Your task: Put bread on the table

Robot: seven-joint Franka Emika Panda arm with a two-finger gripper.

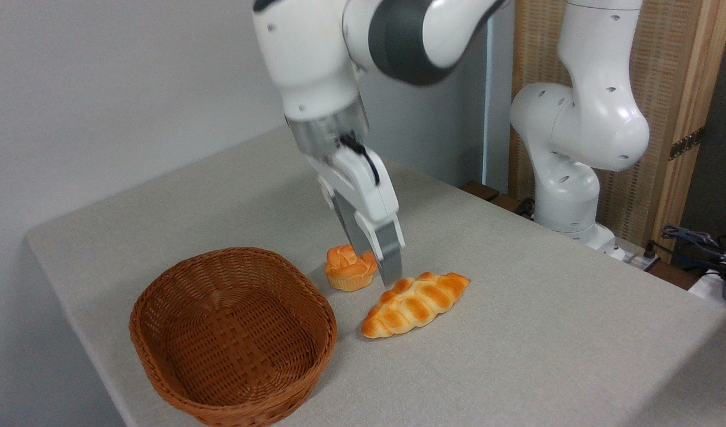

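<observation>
The bread (415, 303), a long braided golden loaf, lies flat on the grey-beige table (546, 332), just right of the basket. My gripper (379, 268) hangs directly over the loaf's upper left part, fingers pointing down, the near fingertip (392, 274) just above the crust. The fingers stand wide apart with nothing between them, so the gripper is open and the loaf rests free on the cloth.
A brown wicker basket (161, 308) stands empty at the front left. A small muffin-shaped bun (346, 270) sits behind the gripper, between basket and loaf. The arm's white base (567, 196) is at the back right, with cables (694, 240) beyond it.
</observation>
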